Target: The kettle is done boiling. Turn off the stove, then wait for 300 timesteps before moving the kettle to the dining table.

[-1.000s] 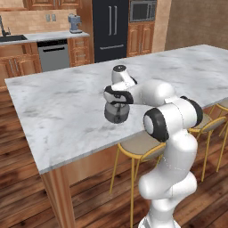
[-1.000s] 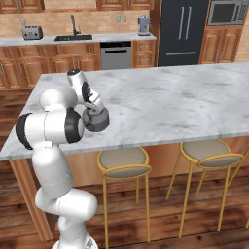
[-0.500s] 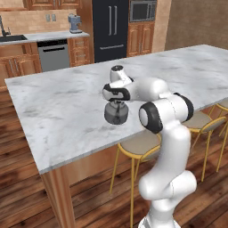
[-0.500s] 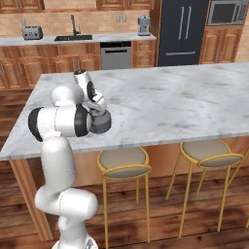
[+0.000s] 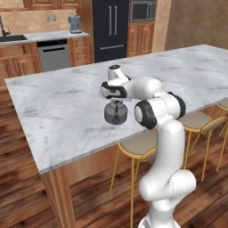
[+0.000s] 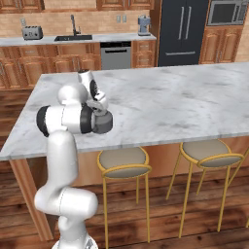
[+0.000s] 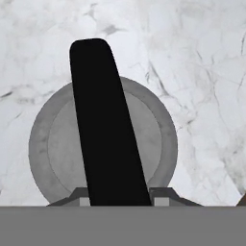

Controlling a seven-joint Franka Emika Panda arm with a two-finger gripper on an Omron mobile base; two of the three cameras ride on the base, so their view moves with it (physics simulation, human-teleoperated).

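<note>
The small grey kettle [image 5: 115, 114] is over the marble dining table [image 5: 53, 116], near its front edge and at or just above the top. My gripper [image 5: 116, 103] comes down from above and is shut on its dark arched handle [image 7: 103, 125]. From the right base the kettle [image 6: 102, 122] sits just beyond my forearm, under the gripper [image 6: 99, 110]. In the hand view the kettle's round body [image 7: 53, 144] lies below the handle, with the gripper [image 7: 122, 199] clamped at its near end and the table [image 7: 192, 57] all around. The stove is out of view.
Yellow-legged stools [image 6: 121, 163] [image 6: 210, 151] stand under the table's near edge. Far behind are a counter with a sink [image 6: 73, 37], a toaster [image 6: 32, 32], a dishwasher [image 6: 115, 54] and a black fridge [image 6: 181, 31]. Marble spreads wide to the kettle's left and right.
The kettle stays in my grip and has sunk slightly toward the table top. My elbow has swung round while the hand stayed nearly in place.
</note>
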